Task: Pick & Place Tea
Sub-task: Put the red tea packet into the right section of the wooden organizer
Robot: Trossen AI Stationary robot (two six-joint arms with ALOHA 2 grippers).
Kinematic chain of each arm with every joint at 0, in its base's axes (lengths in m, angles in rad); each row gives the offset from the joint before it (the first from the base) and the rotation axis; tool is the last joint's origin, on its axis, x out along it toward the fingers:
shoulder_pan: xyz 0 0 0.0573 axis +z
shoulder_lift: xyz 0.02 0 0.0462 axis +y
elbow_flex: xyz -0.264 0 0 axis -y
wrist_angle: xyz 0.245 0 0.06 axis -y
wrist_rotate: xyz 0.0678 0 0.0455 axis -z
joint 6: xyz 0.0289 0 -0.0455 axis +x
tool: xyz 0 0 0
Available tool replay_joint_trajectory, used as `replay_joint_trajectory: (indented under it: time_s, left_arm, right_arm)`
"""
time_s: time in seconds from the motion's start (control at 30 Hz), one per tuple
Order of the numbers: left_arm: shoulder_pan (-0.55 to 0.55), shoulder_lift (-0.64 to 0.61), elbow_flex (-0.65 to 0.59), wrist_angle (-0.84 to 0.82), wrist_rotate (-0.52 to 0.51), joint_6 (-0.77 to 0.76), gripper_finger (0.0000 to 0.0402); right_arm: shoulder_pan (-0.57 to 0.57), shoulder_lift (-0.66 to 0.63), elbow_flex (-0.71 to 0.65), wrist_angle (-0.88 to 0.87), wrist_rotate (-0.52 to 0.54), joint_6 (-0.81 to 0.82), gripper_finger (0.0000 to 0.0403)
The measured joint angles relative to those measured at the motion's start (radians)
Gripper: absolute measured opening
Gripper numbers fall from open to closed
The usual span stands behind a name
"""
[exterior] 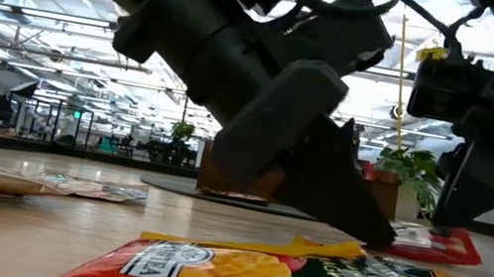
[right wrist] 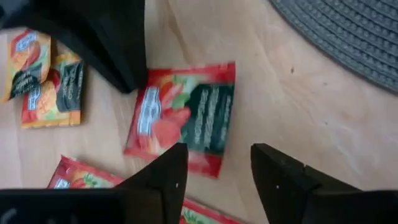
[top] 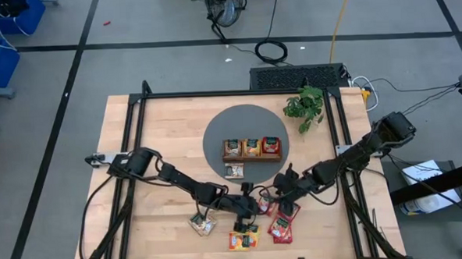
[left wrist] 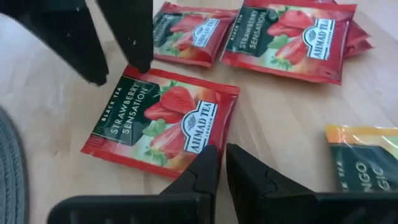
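The right gripper (right wrist: 214, 177) hangs low over the pale wooden worktop (top: 153, 133) with its jaws spread and nothing between them. A flat red square strawberry tea sachet (right wrist: 182, 117) lies loose on the wood just ahead of those jaws, its near edge reaching in between their tips. The left gripper (left wrist: 221, 165) has its jaws pressed nearly together, gripping nothing; the same sachet (left wrist: 163, 118) lies just beyond their tips, so both grippers face it from opposite sides and stand very near each other.

More red sachets (left wrist: 287, 34) lie farther out past the left jaws, and an orange-yellow mango sachet (left wrist: 367, 155) sits off to one side of them. The brown wooden three-compartment tray (top: 252, 149), already holding sachets, rests on the round grey mat (top: 216, 138), well apart from both grippers.

The likely next step is a grasp on the loose sachet, and the risks are plain. The sachet is thin and lies flat, so jaws closing above it could meet on air, or scrape the wood and push it away. With the two grippers so near, a descent by either could knock the other. A low sweep might also drag a neighbouring red sachet along, or pinch two at once.
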Motion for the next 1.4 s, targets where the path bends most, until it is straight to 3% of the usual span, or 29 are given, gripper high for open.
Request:
replay_joint_trajectory:
  time_s: [0.23, 0.53, 0.73, 1.0, 1.23, 1.4]
  left_arm:
    - [0.017, 0.006, 0.0, 0.007, 0.022, -0.023, 0.0042]
    - [0.024, 0.008, 0.0, 0.001, 0.026, -0.026, 0.0042]
    - [0.023, 0.008, 0.0, -0.005, 0.025, -0.027, 0.0042]
    - [0.023, 0.009, 0.0, -0.006, 0.026, -0.025, 0.0042]
    - [0.022, 0.008, -0.001, -0.008, 0.019, -0.022, 0.0042]
    - [0.007, -0.049, -0.002, -0.154, 0.003, -0.027, 0.0042]
  right_arm:
    - [-0.01, -0.002, -0.07, 0.056, -0.017, 0.072, 0.0155]
    - [-0.033, 0.001, -0.249, 0.485, -0.093, 0.047, 0.0138]
    - [-0.036, 0.001, -0.266, 0.51, -0.073, -0.02, 0.0099]
    - [-0.036, 0.001, -0.266, 0.59, -0.063, -0.116, 0.0007]
    - [-0.036, -0.008, -0.266, 0.585, -0.066, -0.131, 0.0002]
    - [-0.036, -0.056, -0.266, 0.574, -0.069, -0.182, 0.0001]
